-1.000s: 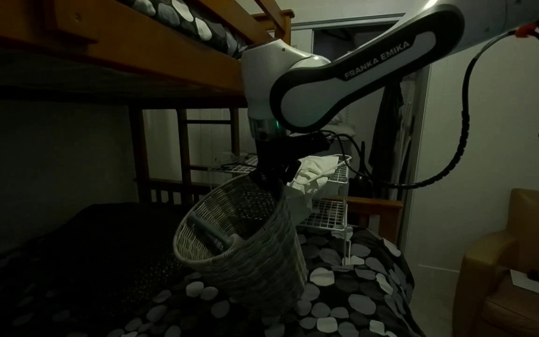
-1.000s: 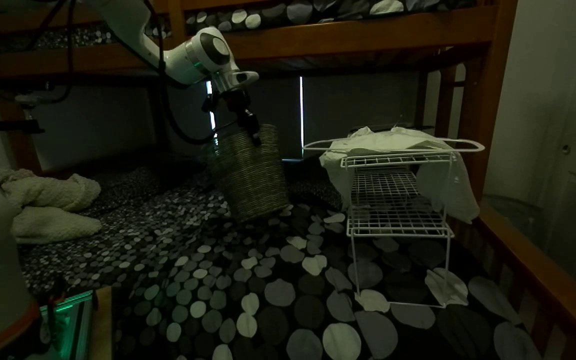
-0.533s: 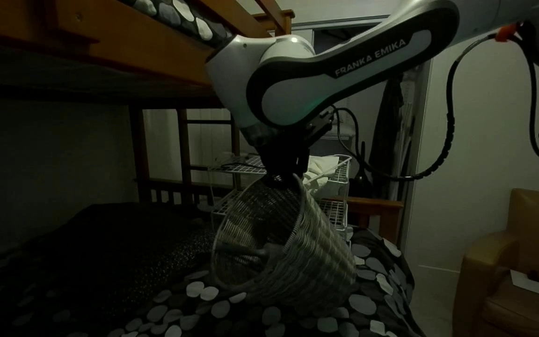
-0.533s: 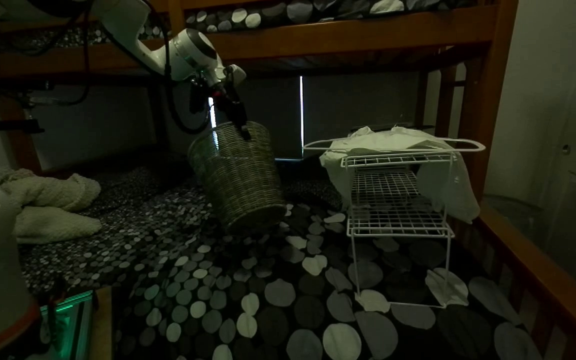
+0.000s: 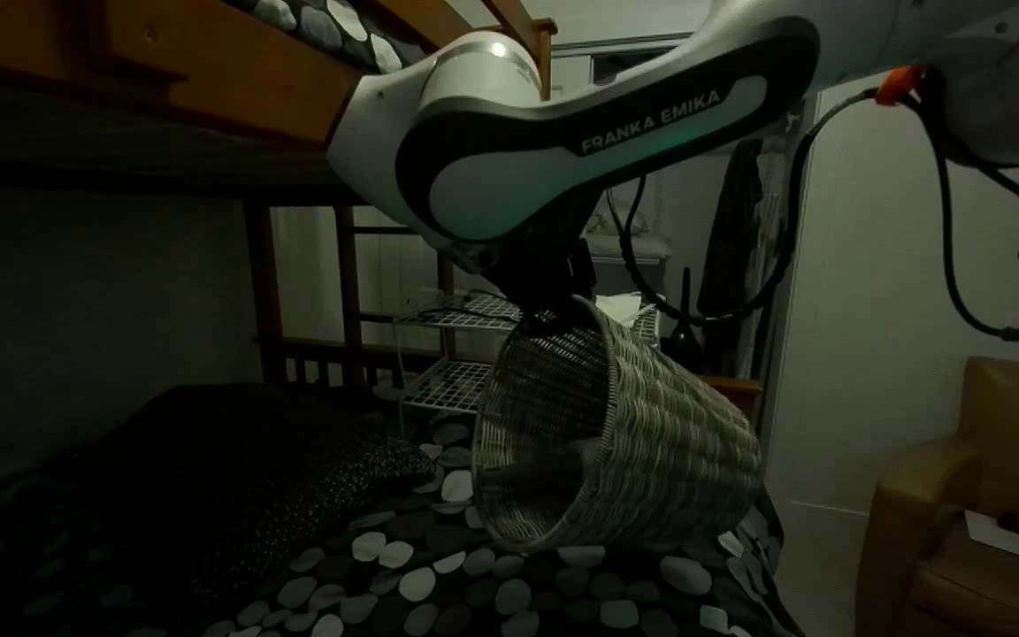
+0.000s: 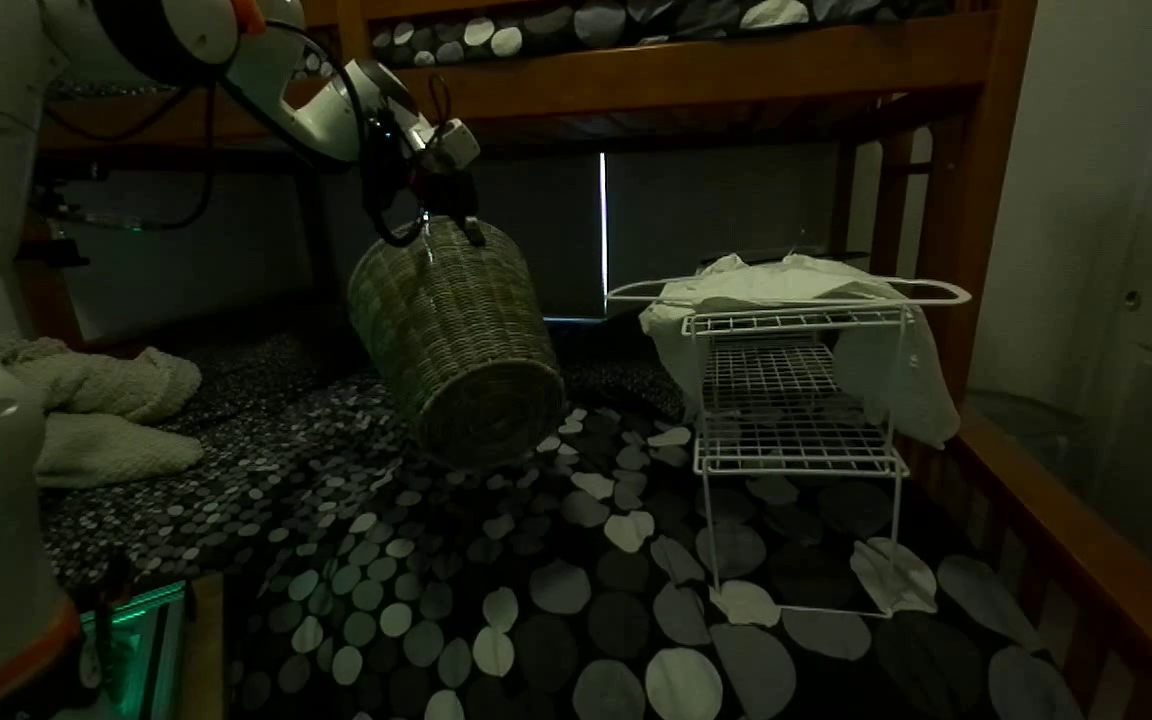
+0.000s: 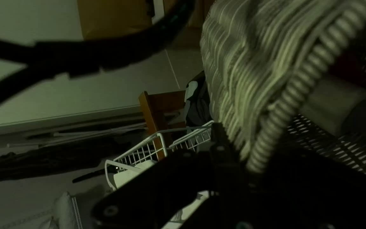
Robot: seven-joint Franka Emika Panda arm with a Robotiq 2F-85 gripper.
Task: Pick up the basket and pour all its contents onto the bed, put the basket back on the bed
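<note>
"Basket [image 5: 642, 433] first: where is it?"

"In an exterior view it hangs on its side over the bed [image 5: 439, 588], tilted, its mouth facing the left of the picture and its base to the right. It is round and woven from pale grey-beige wicker."

"What holds it?"

"The black gripper [image 5: 554, 320], deep in shadow, clamped on the uppermost part of the braided rim. A white-and-black robot arm [image 5: 633, 141] reaches in from the upper right. Inside the basket lie dim contents [image 5: 545, 469], too dark to name. A tan armchair [image 5: 925, 495] stands at the far right."

"Does any view show the underside?"

"Yes. In an exterior view the basket [image 6: 461, 340] leans with its round underside turned toward the camera. Whether its lowest edge touches the bed's black, grey and white surface, I cannot tell. To the right, a white wire rack [image 6: 796, 465] stands on the bed with pale cloths [image 6: 786, 280] draped over its top; at the left a cream blanket [image 6: 116, 395] lies in folds."

"And the wrist view?"

"Close up, the rim slants from the upper right down to the gripper's dark fingers [image 7: 222, 152], one of them at the basket's outer wall. Within lies a pale item [image 7: 329, 101] I cannot identify."
</note>
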